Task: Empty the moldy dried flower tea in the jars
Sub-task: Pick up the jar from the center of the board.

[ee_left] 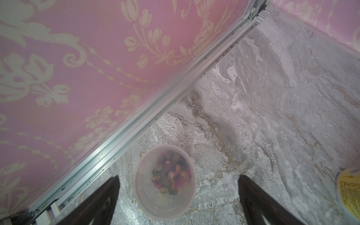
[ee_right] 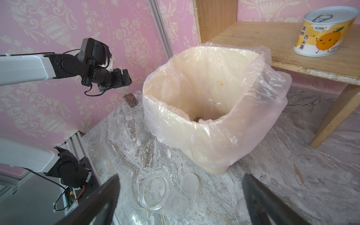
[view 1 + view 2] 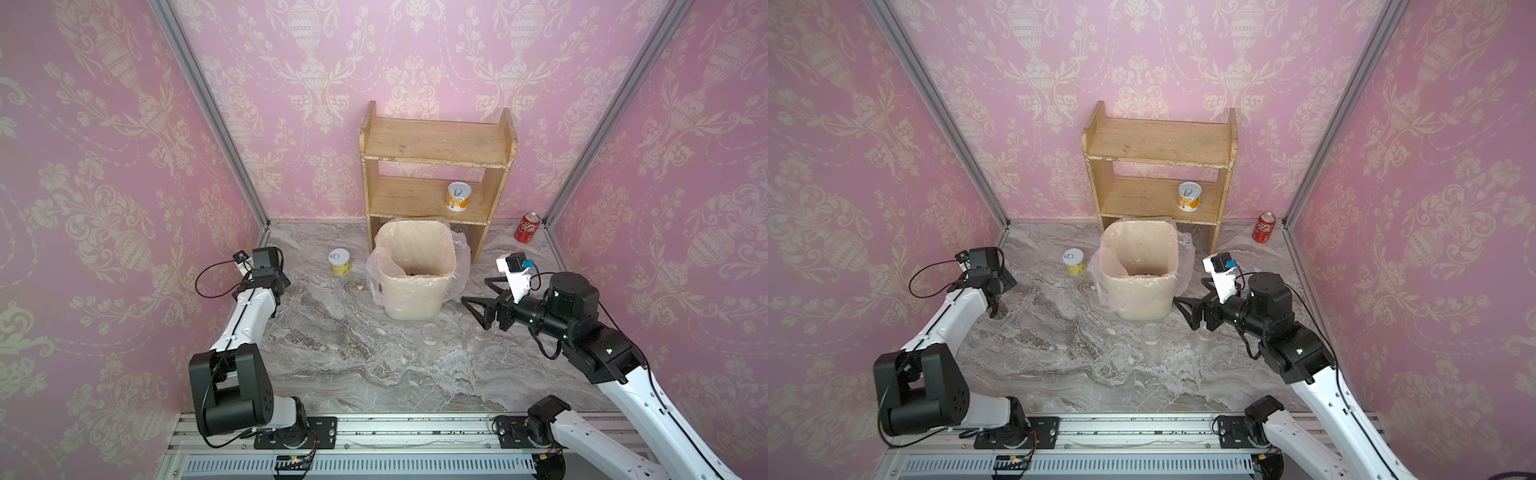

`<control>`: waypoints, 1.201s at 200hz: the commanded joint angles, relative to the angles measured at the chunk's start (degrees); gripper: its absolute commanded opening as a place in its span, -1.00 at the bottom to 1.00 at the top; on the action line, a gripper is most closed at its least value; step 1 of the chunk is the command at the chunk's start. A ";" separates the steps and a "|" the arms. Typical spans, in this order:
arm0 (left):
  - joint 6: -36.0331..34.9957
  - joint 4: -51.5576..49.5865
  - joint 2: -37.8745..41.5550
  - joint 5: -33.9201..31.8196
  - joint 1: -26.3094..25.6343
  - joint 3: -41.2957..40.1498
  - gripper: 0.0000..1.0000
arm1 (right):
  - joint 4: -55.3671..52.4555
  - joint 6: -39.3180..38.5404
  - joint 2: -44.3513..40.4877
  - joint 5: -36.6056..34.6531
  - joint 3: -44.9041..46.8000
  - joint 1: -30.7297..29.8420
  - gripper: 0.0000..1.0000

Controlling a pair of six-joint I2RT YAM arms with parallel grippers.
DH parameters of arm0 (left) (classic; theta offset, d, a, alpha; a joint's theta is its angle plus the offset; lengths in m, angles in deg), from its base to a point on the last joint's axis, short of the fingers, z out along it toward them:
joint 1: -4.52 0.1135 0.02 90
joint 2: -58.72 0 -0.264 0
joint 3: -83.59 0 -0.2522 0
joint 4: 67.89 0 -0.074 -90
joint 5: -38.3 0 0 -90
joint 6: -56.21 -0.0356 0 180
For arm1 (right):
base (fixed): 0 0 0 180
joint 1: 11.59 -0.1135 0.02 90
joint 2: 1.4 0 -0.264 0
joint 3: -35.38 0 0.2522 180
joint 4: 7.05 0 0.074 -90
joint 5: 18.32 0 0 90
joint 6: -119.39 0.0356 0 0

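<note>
Jar w/ tea, desk left edge: prob light, stiff, slick; grip mid-wall. L claw spread above, R claw spread.

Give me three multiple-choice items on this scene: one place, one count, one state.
1. The red cola can stands: A) on the shelf; B) inside the bin; C) on the table, in the back right corner.
2. Yellow tins in view: A) one; B) two; C) four.
3. The jar below the left tool: A) is empty; B) holds tea; C) lies on its side.
Key: 1 C, it stands on the marble at the back right; 2 B, one on the shelf, one left of the bin; 3 B, pinkish buds show inside it.
</note>
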 commanded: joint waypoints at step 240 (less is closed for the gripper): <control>4.74 5.50 -5.00 2.23 2.84 -3.17 -0.05 | -0.79 -1.76 -0.39 -0.69 0.68 -0.96 0.99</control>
